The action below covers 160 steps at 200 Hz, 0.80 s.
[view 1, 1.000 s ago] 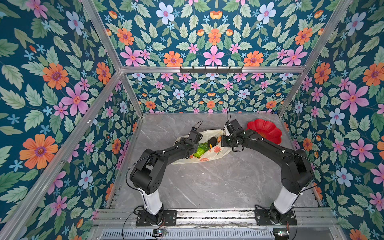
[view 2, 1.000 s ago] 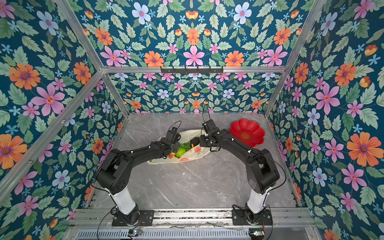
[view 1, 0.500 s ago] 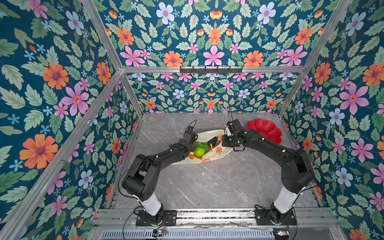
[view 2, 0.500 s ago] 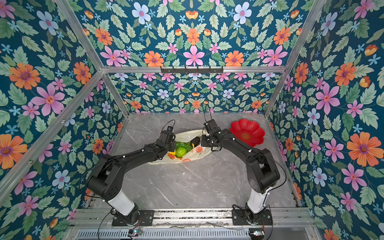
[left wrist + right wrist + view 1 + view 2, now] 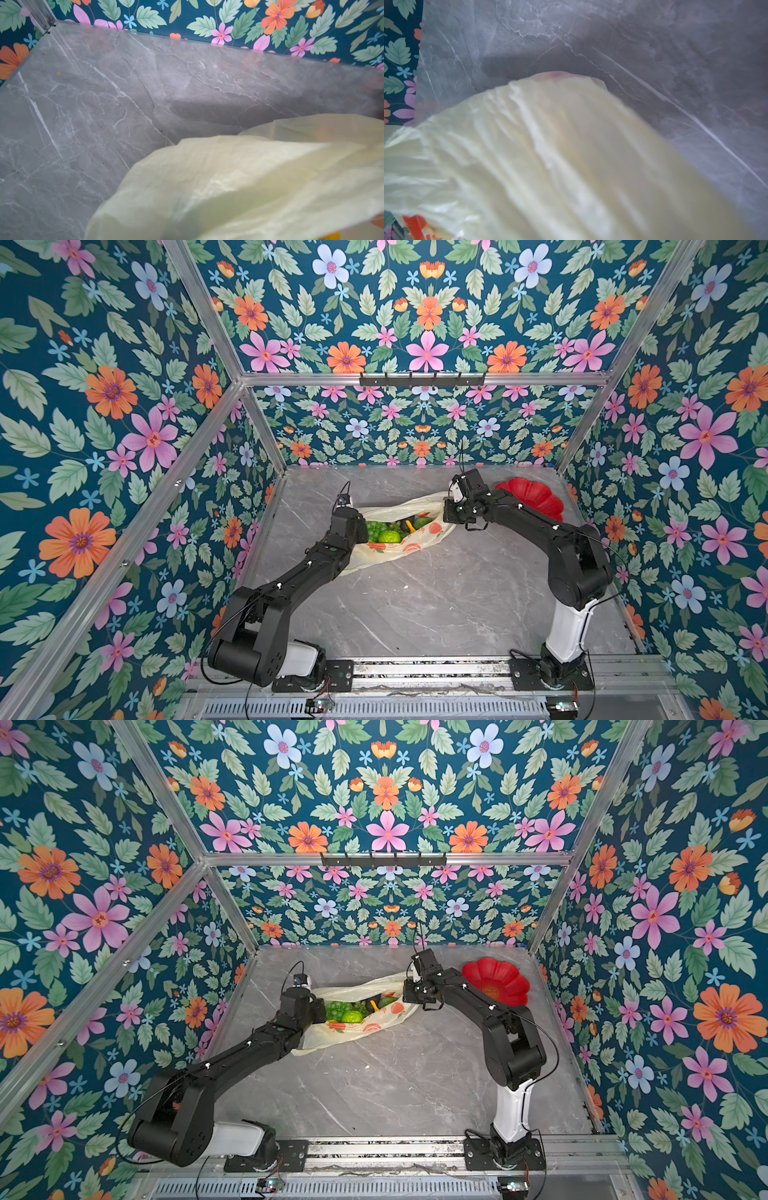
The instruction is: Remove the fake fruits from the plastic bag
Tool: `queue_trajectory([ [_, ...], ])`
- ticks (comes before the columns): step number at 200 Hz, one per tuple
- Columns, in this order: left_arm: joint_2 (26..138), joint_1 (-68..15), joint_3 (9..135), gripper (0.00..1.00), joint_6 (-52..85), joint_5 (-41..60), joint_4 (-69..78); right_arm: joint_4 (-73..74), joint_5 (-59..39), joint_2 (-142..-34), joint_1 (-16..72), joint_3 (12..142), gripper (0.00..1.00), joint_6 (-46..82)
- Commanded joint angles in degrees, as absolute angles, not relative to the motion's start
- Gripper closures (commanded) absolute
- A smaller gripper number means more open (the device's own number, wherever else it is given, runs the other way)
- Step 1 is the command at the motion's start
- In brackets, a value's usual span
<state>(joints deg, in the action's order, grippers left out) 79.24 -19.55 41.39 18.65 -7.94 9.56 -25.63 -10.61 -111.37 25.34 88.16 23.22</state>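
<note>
Near the grey marble bench's (image 5: 449, 597) middle, a thin pale-yellow plastic bag (image 5: 376, 560) stretches between left gripper (image 5: 362, 526) and right gripper (image 5: 444, 515), both clamped on its rim; glossy fake fruits (image 5: 388, 533) sit inside.

Teal floral walls (image 5: 124, 406), aluminium frame (image 5: 291, 379), grey marble floor (image 5: 436, 605), possibly hook rail (image 5: 422, 380).

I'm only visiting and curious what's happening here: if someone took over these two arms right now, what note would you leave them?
Left gripper: shut, apparently pinching the plastic bag at the left end of its mouth.
Right gripper: shut on the mouth's right end; the bag lies stretched open between them on the table.
Fake fruits: all those visible are inside the bag.
Red plate: back right, beside the right arm.
Done: mouth opened. Left: take every fruit out.
</note>
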Motion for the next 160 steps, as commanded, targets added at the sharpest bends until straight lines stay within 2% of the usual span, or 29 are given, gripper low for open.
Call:
queue_trajectory([
  [1, 80.1, -19.2, 42.02, 1.0, 20.67, -2.19, 10.58, -25.52, -12.49, -114.78, 25.37, 92.81, 1.0, 21.53],
  [17, 81.82, -19.57, 42.8, 1.0, 19.91, 0.67, 9.32, -27.77, -13.04, -117.09, 25.84, 96.66, 0.98, 21.28],
  [49, 82.39, -21.42, 42.07, 1.0, 18.98, 1.88, 9.68, -30.92, -9.3, -115.77, 26.88, 97.53, 0.58, 22.59],
  [79, 81.75, -21.85, 41.3, 1.0, 20.51, 0.07, 10.52, -33.62, -1.99, -109.15, 28.11, 93.14, 0.32, 26.58],
  [116, 80.53, -22.23, 39.89, 1.0, 23.2, -0.26, 13.18, -29.32, 2.15, -101.88, 32.85, 83.92, 0.23, 34.5],
  [160, 79.93, -22.85, 38.67, 1.0, 25.19, 0.62, 16.57, -27.76, 2.11, -107.98, 39.2, 86.28, 0.22, 38.03],
])
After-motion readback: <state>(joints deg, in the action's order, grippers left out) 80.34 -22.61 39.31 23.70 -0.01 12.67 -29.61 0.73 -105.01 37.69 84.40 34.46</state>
